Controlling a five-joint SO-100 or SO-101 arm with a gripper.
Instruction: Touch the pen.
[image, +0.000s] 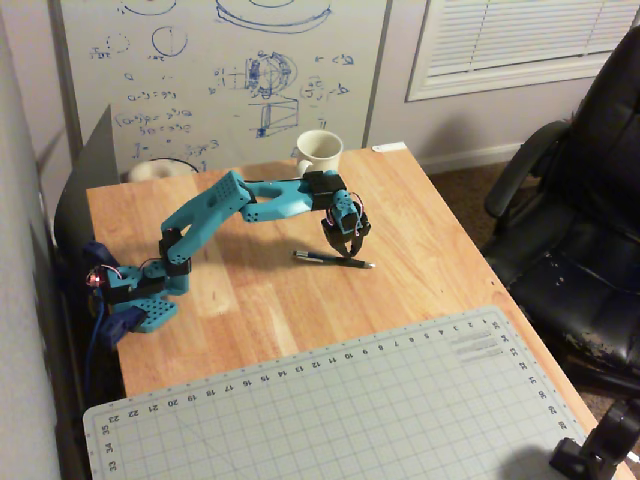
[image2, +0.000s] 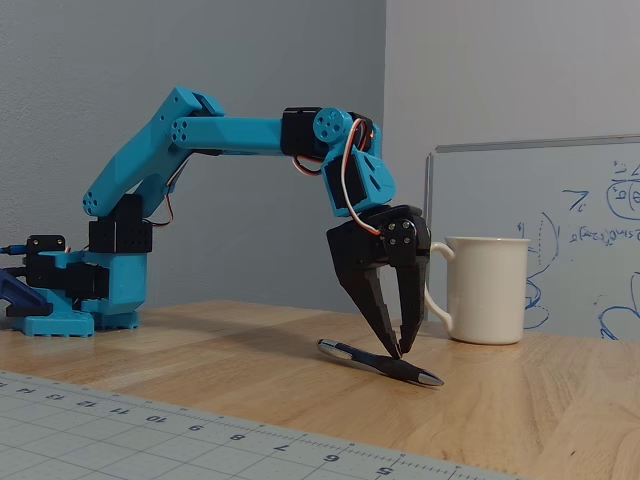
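The gripper (image2: 403, 345), its jaws nearly closed and holding nothing, touches the pen (image2: 380, 362) lying on the table (image2: 250, 360).

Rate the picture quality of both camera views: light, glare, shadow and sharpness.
In the high fixed view, light is dim and warm, the image soft and grainy, with a pale sheen on the wooden table and the pen a thin dark sliver. In the low fixed view, light is even and sharper: the end effector and pen are crisp, the cutting mat in front blurs, shadows faint.
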